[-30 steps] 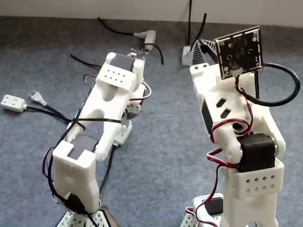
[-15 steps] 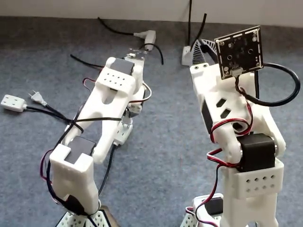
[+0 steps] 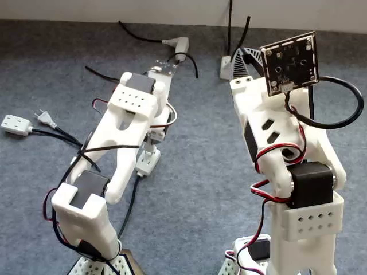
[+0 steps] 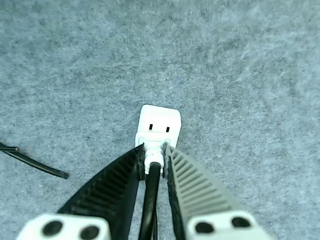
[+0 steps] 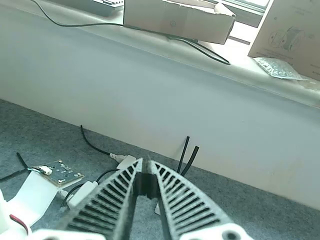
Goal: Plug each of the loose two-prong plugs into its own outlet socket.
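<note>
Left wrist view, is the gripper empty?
No, the left gripper is shut on a white plug with a black cord.

Looks like an office or workroom: grey carpet (image 3: 206,172) underfoot, white wall (image 5: 150,110), cardboard boxes (image 5: 175,20) along the windowsill (image 5: 240,57).

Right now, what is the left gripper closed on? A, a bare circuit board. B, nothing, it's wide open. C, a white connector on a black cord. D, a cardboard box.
C: in the left wrist view the left gripper pinches the white connector, and its black cord runs back between the fingers.
</note>
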Motion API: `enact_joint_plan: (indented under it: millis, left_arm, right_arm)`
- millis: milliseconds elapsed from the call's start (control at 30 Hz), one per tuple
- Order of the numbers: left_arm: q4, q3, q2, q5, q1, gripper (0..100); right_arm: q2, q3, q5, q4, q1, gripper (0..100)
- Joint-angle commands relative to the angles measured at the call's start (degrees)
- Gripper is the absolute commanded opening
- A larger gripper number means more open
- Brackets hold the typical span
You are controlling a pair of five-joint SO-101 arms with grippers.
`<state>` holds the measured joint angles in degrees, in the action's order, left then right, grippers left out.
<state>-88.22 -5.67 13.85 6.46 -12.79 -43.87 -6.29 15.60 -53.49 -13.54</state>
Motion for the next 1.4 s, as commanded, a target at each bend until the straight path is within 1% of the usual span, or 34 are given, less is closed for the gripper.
enact_joint_plan:
  millis: [0,133,400,467,567,667,800,933,1033,1100,1267,1367]
  left_arm:
    - [0.9,0.6,-3.1,-0.4,-2.2,1]
    - [1.4,0.7,-3.1,-0.4,-4.1,1]
    - [3.8,1.2,-4.4,-0.9,-3.7,1]
    - [5.5,3.3,-6.6,-1.4,-3.7,1]
    - [8.4,8.0,-11.6,-4.9,-3.7,1]
    - [10.8,13.1,-16.3,-5.1,-3.7,1]
    - [10.9,16.9,-20.4,-5.2,-3.7,1]
    - [11.1,19.2,-21.3,-5.3,-3.7,1]
    - [14.4,21.6,-21.7,-5.6,-3.2,1]
    - [16.8,23.3,-21.8,-7.4,-2.3,1]
    - [22.7,27.4,-21.8,-7.5,-0.2,1]
    - [23.6,27.6,-21.8,-7.6,0.0,1]
  right_arm:
    - [-1.1,1.4,0.2,1.3,0.6,0.6]
    - [-1.1,1.4,0.2,1.3,0.6,0.6]
    - [-1.1,1.4,0.2,1.2,0.6,0.6]
    - [-1.1,1.4,0.2,1.2,0.6,0.6]
    - [-1.1,1.4,0.2,1.2,0.6,0.6]
    - [-1.2,1.4,0.2,1.2,0.6,0.6]
    - [-1.2,1.4,0.2,1.2,0.6,0.6]
    - [-1.2,1.4,0.2,1.1,0.6,0.6]
    - [-1.2,1.4,0.2,1.1,0.6,0.6]
    - [-1.2,1.4,0.2,1.1,0.6,0.6]
    - [-1.2,1.4,0.2,1.1,0.6,0.6]
    - [-1.2,1.4,0.2,1.1,0.6,0.6]
